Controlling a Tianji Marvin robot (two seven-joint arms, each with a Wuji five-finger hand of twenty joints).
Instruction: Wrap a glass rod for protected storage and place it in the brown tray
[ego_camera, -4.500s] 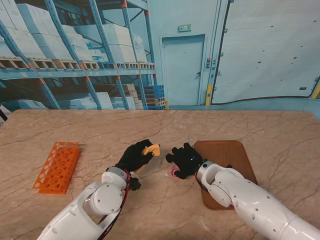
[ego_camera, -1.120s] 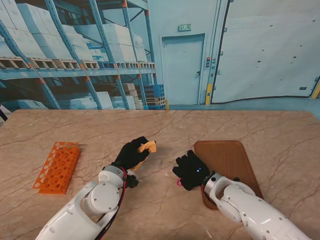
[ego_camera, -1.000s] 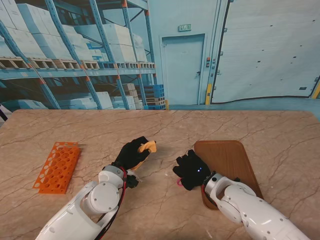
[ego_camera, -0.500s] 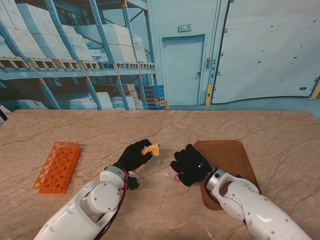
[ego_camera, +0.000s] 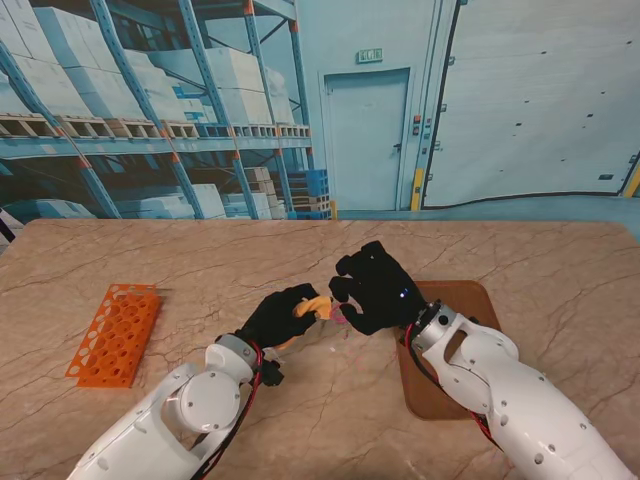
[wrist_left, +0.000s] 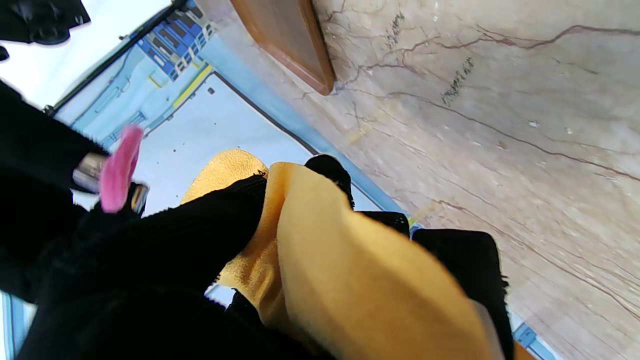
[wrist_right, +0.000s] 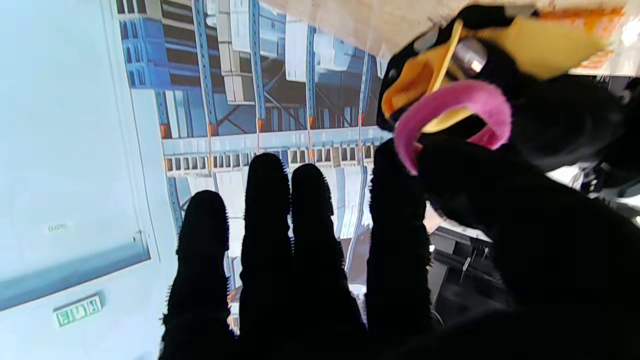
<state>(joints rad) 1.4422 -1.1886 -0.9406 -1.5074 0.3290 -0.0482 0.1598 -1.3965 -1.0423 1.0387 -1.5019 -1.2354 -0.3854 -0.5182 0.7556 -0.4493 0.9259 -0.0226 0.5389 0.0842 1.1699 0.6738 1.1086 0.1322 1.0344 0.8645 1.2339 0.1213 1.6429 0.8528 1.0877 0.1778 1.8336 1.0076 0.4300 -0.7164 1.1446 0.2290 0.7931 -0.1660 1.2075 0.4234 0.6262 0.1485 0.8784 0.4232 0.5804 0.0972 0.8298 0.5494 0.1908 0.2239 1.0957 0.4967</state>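
So the whole thing comes down to the gap between the two hands. The black-gloved left hand is clenched around a soft yellow-orange cloth bundle, which I'm guessing has the glass rod rolled inside; the rod itself I honestly can't make out anywhere. The bundle's free end pokes out toward the robot's right, and its long axis runs roughly left-to-right across the table. The black-gloved right hand sits just beside that end, nearly touching it, pinching a small pink elastic band between thumb and index while its other fingers stay stretched out straight. In the right wrist view the pink loop hangs right in front of the cloth tip, so the next move looks like slipping the band over that end. Both hands are held up off the beige marble-look tabletop. The flat brown wooden tray lies under the right forearm, closer to that arm. An orange perforated plastic rack sits well off to the left.
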